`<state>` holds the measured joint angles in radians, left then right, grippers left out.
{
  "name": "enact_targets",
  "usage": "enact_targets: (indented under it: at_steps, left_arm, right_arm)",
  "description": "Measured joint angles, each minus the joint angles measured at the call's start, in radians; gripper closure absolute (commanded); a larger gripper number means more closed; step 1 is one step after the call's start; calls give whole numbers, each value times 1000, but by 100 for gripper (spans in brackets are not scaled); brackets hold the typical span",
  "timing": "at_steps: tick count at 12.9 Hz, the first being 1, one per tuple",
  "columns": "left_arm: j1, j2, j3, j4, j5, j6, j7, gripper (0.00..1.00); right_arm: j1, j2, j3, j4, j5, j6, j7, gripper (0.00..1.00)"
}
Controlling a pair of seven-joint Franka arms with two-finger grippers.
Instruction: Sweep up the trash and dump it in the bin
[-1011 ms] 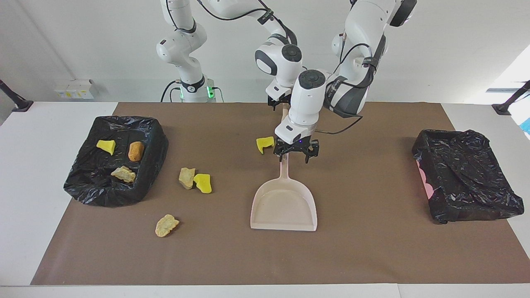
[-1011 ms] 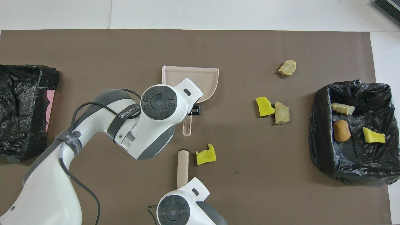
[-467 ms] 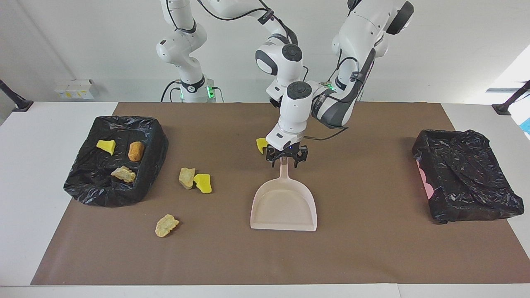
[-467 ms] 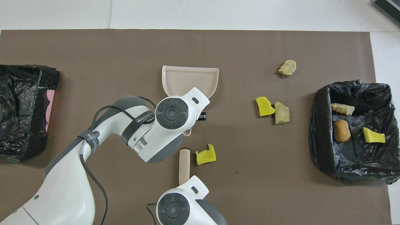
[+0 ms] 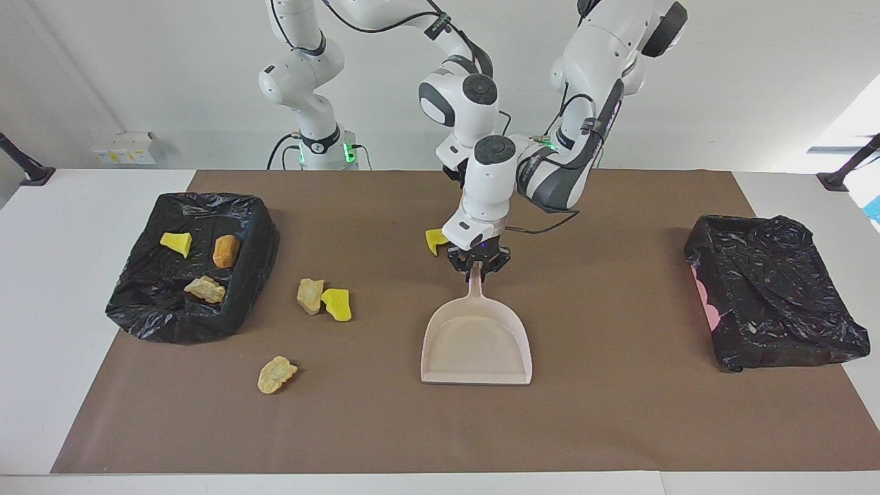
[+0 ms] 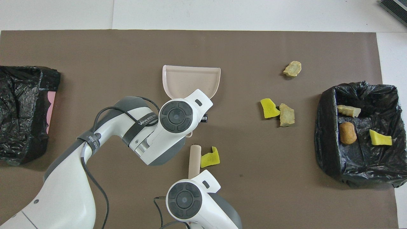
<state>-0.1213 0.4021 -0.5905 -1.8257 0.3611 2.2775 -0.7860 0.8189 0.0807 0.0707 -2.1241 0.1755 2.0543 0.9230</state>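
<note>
yellow sponge chunk [image 5: 434,240] was the piece that mattered. it sat just beside the brush handle [image 6: 194,157], on the side toward the right arm's end of the table, and nearer to the robots than the dustpan [image 5: 476,346]. the other loose trash was well apart from it: a yellow bit [image 5: 337,304] touching a tan lump [image 5: 310,295], plus one more tan lump [image 5: 276,375] farthest from the robots, all toward the right arm's end. three pieces already sat in the lined bin [image 5: 141,309] at that end. a second lined bin [image 5: 777,295] sat at the left arm's end.

so the relation the next move turned on, as i read it: the dustpan's long axis ran straight away from the robots, handle toward them, open mouth pointing away. the nearby chunk lay off by the handle end, not in front of the mouth, so i'd guess the pan needed turning or moving before anything could be swept in.

left gripper [image 5: 479,267] was clamped on the dustpan's handle, fingers pinched in tight around it, pan resting flat on the brown mat [image 5: 619,426]. right gripper [image 5: 455,172] was closed on the brush, mostly hidden by the left arm in the facing view. only the handle showed from overhead, pointing away from the robots, parallel to the pan's handle.

right arm was the nearer one to that chunk, so the sweep looked like its job.
</note>
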Motion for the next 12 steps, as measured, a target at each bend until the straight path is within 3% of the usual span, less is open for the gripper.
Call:
enact_targets:
  at_steps: [3, 6, 9, 12]
  left_arm:
    - [12, -51, 1, 5, 6, -79, 144, 100]
    - [34, -131, 4, 6, -20, -221, 360, 100]
    - [85, -212, 20, 6, -133, -368, 734, 100]
    - [105, -294, 133, 0, -222, -477, 1141, 100]
  right_arm:
    - [-87, -76, -2, 2, -3, -140, -52, 100]
    - [-208, -109, -5, 1, -26, -195, -158, 100]
    - [-322, -102, -8, 1, -131, -195, -261, 100]
    - [-441, -70, -10, 19, -222, -195, -387, 100]
